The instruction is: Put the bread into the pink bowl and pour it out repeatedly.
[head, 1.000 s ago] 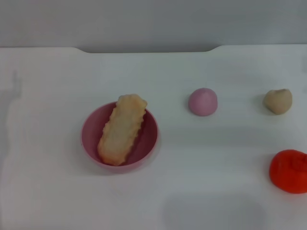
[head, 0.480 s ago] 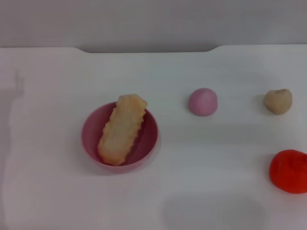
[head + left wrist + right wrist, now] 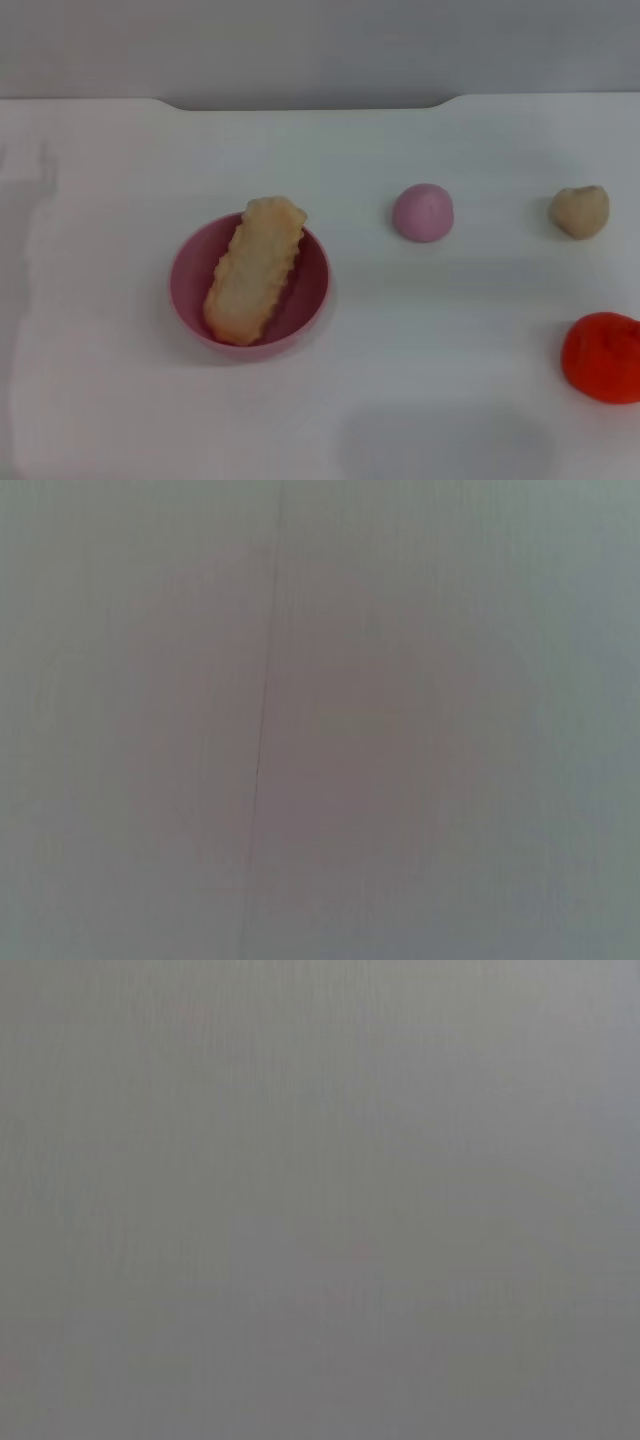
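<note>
The long ridged pale tan bread (image 3: 254, 270) lies inside the round glossy pink plastic bowl (image 3: 190, 285) on the white table (image 3: 450, 330), one end resting over the rim. Neither gripper is in view, so the state of the fingers cannot be told.

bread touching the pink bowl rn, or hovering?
Touching. The head view shows the bread lying inside the pink bowl, its far end leaning on the rim, with no gripper in view holding it.
</note>
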Available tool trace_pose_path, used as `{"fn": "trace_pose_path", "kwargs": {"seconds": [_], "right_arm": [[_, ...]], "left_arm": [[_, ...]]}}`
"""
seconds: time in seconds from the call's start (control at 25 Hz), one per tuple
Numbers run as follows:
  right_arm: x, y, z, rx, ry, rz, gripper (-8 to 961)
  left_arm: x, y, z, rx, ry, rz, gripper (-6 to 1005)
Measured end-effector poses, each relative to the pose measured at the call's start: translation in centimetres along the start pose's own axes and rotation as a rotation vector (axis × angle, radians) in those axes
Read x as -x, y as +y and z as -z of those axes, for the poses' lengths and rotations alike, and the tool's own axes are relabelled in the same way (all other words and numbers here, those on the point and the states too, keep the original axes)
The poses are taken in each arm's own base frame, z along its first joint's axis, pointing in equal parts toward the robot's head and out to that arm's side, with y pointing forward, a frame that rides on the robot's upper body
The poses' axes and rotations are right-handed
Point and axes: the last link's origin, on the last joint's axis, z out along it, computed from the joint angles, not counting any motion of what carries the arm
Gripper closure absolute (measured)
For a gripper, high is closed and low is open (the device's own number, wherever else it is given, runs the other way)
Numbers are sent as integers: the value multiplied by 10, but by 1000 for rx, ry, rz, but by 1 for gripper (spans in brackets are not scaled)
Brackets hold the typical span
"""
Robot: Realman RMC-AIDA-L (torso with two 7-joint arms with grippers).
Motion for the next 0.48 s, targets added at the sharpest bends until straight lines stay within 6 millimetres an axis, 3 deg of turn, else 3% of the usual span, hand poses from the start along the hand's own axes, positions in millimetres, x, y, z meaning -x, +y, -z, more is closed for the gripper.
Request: {"fn": "trace_pose_path", "kwargs": {"seconds": [0.48], "right_arm": [[0,6,-5,11,1,-5,470]], "left_arm": [[-1,0,0,6,4,-5,465]]}}
